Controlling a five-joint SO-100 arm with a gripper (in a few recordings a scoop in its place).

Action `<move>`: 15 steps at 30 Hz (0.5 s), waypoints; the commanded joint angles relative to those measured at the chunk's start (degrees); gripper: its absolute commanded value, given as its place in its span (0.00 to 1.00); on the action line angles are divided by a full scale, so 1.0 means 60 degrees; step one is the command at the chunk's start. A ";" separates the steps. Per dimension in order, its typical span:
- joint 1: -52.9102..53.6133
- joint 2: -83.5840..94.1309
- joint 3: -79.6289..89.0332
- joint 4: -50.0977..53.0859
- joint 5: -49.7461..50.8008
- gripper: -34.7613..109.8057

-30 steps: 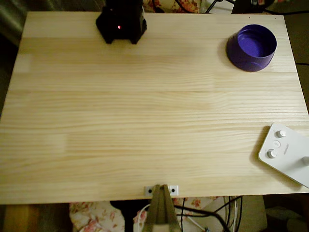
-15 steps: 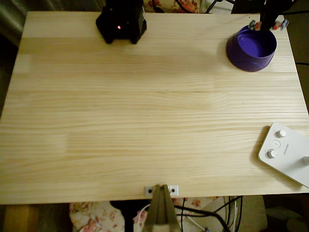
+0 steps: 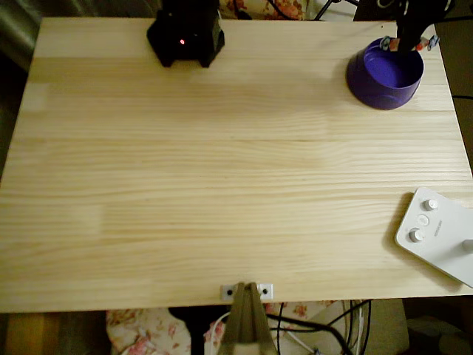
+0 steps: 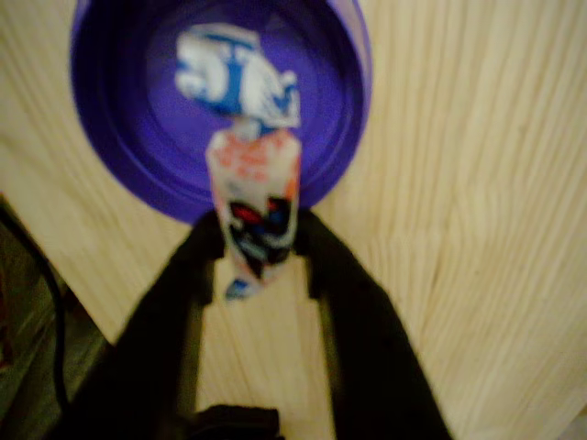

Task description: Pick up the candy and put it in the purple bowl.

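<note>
The purple bowl (image 3: 384,78) stands at the table's far right corner in the overhead view. My black gripper (image 3: 406,38) hangs over the bowl's back rim, shut on the candy (image 3: 411,45), whose ends stick out on both sides. In the wrist view, my gripper (image 4: 260,249) pinches the lower part of the candy (image 4: 252,179), a pinkish-orange strip with black, white and blue bits. Its white and blue end reaches out over the inside of the purple bowl (image 4: 128,110).
A black arm base (image 3: 185,33) sits at the table's far edge, left of centre. A white device with knobs (image 3: 437,233) lies at the right edge nearer the front. A metal clamp (image 3: 247,291) is fixed at the front edge.
A second ago the gripper was already in the overhead view. It had come in from the top right with the candy and now hangs slightly lower over the bowl's back rim.
</note>
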 commanded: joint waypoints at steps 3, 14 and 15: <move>-0.0220 0.0454 -0.0908 -0.0029 0.0088 0.30; -0.0425 0.0542 -0.0908 0.0059 0.0073 0.34; -0.0454 0.0542 -0.0908 0.0059 0.0073 0.34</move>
